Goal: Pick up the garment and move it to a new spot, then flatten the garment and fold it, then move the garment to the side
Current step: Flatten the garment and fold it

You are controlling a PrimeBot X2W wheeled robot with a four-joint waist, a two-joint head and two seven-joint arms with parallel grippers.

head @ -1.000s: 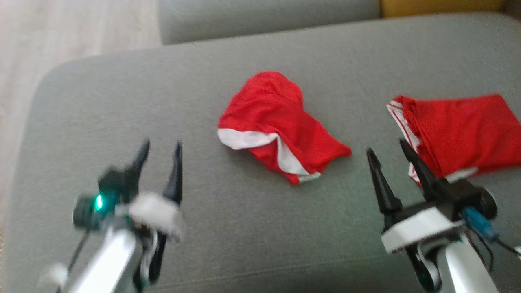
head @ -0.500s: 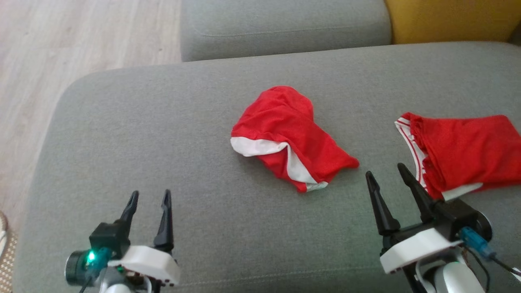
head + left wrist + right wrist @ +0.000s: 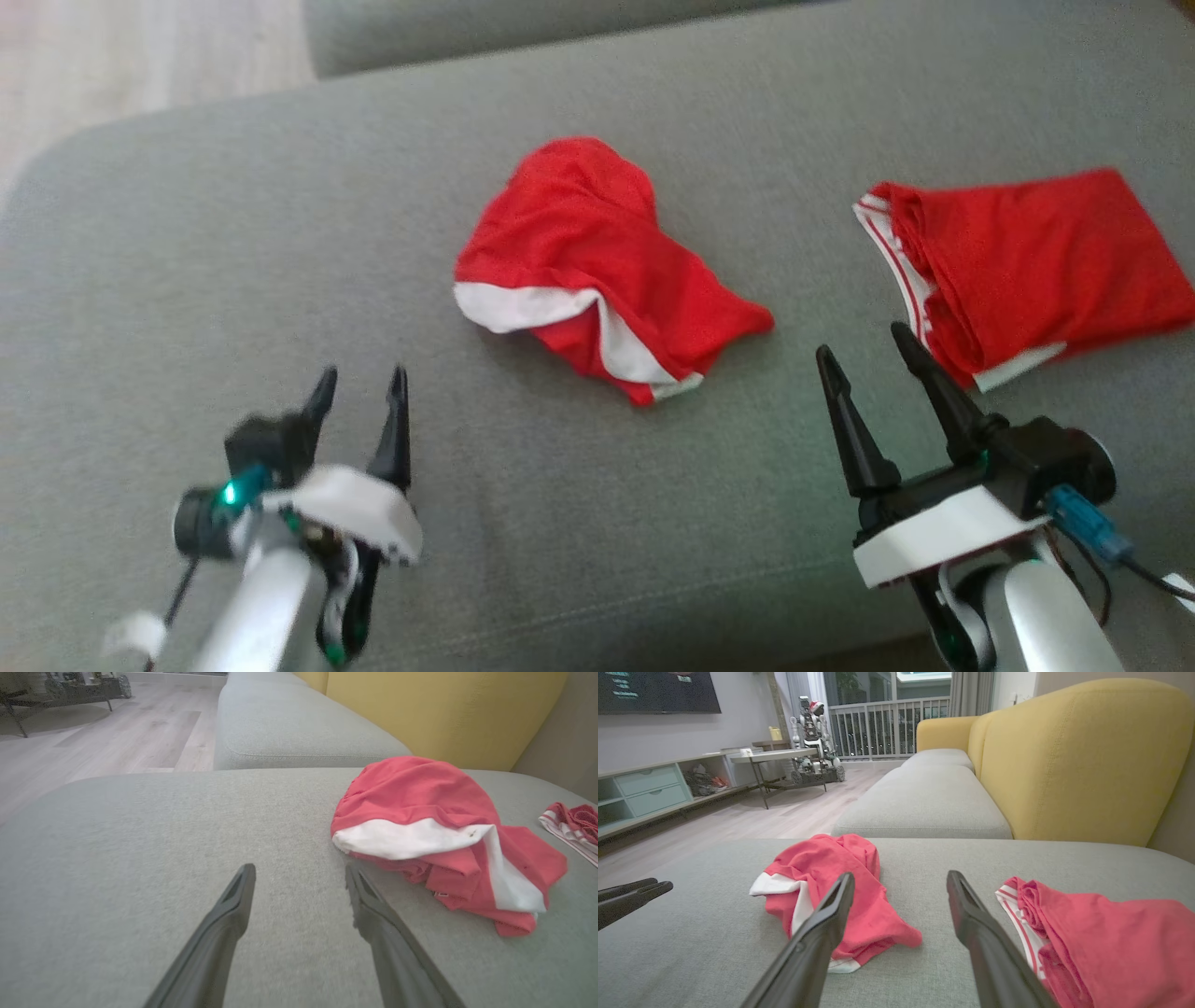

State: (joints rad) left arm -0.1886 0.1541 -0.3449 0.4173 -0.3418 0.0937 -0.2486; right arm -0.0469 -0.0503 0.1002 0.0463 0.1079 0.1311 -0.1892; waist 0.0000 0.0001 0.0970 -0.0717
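Observation:
The garment [image 3: 597, 261] is a crumpled red piece with white trim, lying in a heap in the middle of the grey sofa cushion [image 3: 187, 280]. My left gripper [image 3: 363, 373] hovers open over bare cushion, below and left of the heap. In the left wrist view the garment [image 3: 420, 807] lies just right of my open left gripper [image 3: 300, 869], apart from it. My right gripper [image 3: 862, 341] stands open below and right of the heap. In the right wrist view the open right gripper [image 3: 900, 876] points past the garment [image 3: 822, 868]. Nothing is held.
A second red garment [image 3: 1027, 252] with striped white trim lies folded flat on the cushion's right side, close to my right gripper; it also shows in the right wrist view [image 3: 1111, 938]. A yellow sofa back [image 3: 1083, 756] rises behind. Wooden floor [image 3: 117, 742] lies beyond the cushion's left edge.
The whole head view has shifted, so the camera moved. Both garments keep their shape and place on the cushion. Both grippers stay open.

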